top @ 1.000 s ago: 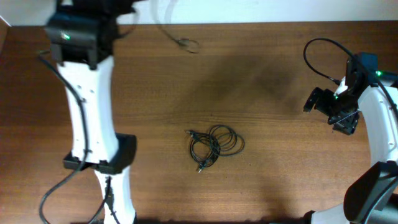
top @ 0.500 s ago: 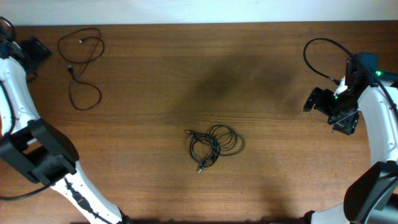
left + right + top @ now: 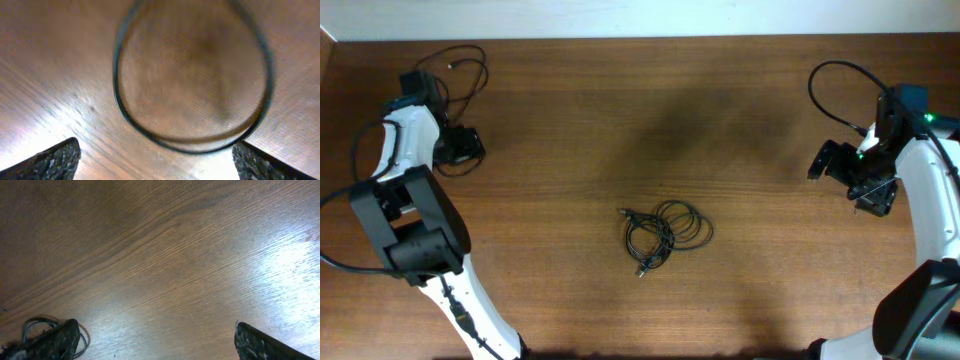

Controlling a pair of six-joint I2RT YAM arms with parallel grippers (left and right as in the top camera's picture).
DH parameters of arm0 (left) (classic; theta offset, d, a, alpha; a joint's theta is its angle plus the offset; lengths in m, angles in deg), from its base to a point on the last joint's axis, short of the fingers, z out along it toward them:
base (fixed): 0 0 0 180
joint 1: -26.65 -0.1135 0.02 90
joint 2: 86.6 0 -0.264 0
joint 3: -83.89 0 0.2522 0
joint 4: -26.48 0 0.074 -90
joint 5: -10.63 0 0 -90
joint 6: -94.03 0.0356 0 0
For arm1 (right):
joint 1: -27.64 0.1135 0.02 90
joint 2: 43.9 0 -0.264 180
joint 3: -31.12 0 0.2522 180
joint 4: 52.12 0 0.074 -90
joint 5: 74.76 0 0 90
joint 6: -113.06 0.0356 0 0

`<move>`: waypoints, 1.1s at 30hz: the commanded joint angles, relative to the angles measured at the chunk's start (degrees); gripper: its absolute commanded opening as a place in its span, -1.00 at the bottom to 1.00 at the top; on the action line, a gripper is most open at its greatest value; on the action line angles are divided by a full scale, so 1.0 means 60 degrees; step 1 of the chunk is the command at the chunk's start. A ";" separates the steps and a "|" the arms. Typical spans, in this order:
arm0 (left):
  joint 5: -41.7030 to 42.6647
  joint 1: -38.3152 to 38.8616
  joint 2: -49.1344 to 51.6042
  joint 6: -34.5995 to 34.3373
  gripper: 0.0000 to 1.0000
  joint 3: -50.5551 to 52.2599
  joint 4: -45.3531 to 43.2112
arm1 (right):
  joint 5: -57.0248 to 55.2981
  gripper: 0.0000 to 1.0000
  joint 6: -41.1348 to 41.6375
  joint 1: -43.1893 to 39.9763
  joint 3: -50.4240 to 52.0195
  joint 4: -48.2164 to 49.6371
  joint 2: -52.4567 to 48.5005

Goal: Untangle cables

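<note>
Since the frame half a second earlier, the left arm had swung back in over the table [image 3: 620, 120]. The left gripper [image 3: 460, 150] hung above the loose cable [image 3: 467, 62] in the far-left corner and hid the cord's lower loop. Its fingers stood wide apart with nothing between them. In the blurred wrist view a loop of that cable lay beneath, seemingly untouched. The right gripper [image 3: 825, 160], equally wide and empty, hovered at the right side. The tangled cables [image 3: 665, 232] lay mid-table, well apart from both.
</note>
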State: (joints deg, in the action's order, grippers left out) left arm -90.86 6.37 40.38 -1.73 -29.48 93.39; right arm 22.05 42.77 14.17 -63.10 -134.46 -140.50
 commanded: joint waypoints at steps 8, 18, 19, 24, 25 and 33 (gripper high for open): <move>0.1341 -0.1002 -0.0058 -0.3217 0.91 0.0277 0.0430 | 0.0015 0.97 0.0040 -0.0011 0.0051 0.0004 0.0073; 0.2069 -0.1078 -0.0055 -0.3359 0.47 0.0736 -0.0896 | 0.0015 0.97 0.0044 -0.0011 0.0051 0.0004 0.0073; 0.1814 -0.1078 -0.0055 -0.3362 0.47 0.0852 -0.0962 | 0.0015 0.97 0.0040 -0.0011 0.0051 0.0004 0.0073; 0.1209 -0.1078 -0.0051 -0.3424 0.40 0.1657 -0.1523 | 0.0018 0.96 0.0040 -0.0011 0.0051 0.0004 0.0073; 0.0750 -0.1060 -0.0051 -0.3421 0.33 0.1800 -0.1548 | 0.0015 0.97 0.0040 -0.0011 0.0051 0.0004 0.0073; -0.0590 -0.1042 -0.0051 -0.1843 -0.05 0.2248 -0.1534 | 0.0015 0.97 0.0040 -0.0011 0.0051 0.0007 0.0073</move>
State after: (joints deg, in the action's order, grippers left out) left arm -91.07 0.49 37.69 -16.29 -18.88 82.83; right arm 22.03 42.79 14.17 -63.08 -134.46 -140.50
